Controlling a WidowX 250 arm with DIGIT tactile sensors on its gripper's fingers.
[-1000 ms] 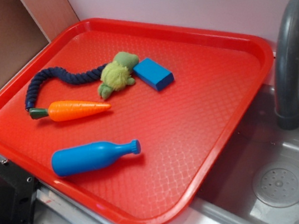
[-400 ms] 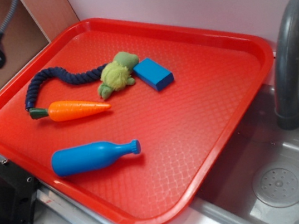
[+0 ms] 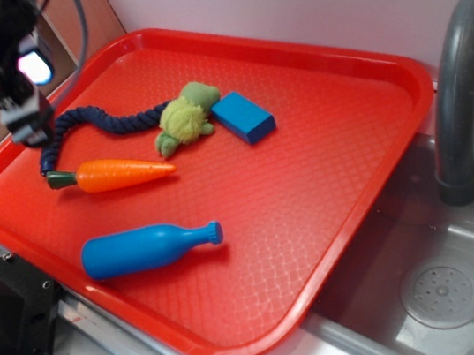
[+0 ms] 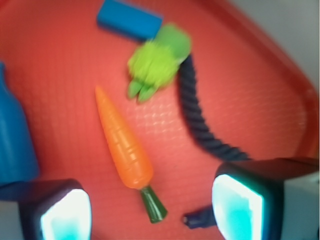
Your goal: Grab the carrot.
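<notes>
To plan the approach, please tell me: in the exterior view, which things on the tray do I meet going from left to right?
Gripper → carrot → blue bottle → green plush toy → blue block, all on the red tray.

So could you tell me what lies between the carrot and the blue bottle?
Only bare red tray; the exterior view shows nothing between carrot and bottle.

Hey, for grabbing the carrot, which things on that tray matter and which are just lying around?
Matter: carrot, claw, open above the tray's left end.

Lying around: blue bottle, green plush toy with its navy rope, blue block, red tray, faucet, sink.
</notes>
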